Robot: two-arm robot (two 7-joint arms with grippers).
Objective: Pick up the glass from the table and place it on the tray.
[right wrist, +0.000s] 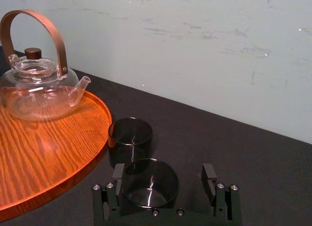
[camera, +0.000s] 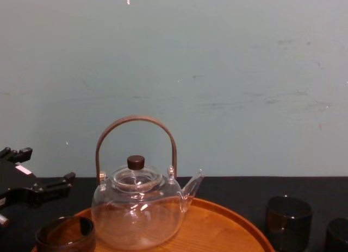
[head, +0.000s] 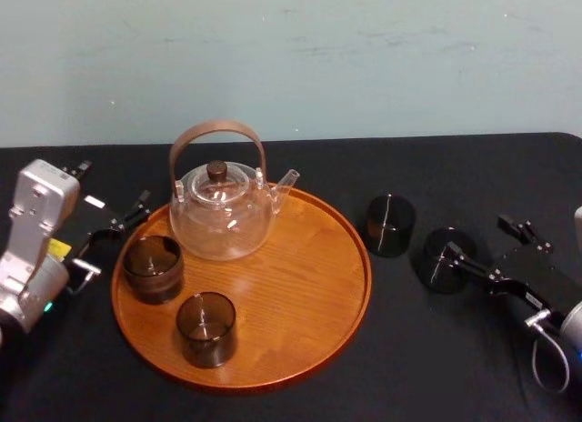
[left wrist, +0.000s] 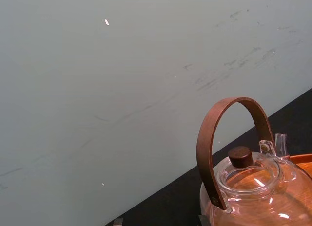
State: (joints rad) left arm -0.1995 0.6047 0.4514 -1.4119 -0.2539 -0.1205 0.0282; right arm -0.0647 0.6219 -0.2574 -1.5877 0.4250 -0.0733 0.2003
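Two dark smoked glasses stand on the black table (head: 409, 367), to the right of the round wooden tray (head: 309, 286). The nearer glass (head: 444, 260) (right wrist: 148, 183) sits at the fingertips of my right gripper (head: 480, 238) (right wrist: 164, 173), closer to one finger. The gripper is open and holds nothing. The farther glass (head: 390, 225) (right wrist: 130, 136) stands close to the tray's rim. My left gripper (head: 114, 240) (camera: 43, 168) hangs open at the tray's left edge, holding nothing.
On the tray stand a clear glass teapot (head: 223, 208) (left wrist: 253, 187) with a brown arched handle and two more dark glasses (head: 153, 267) (head: 206, 328). The tray's right half is bare wood. A pale wall runs behind the table.
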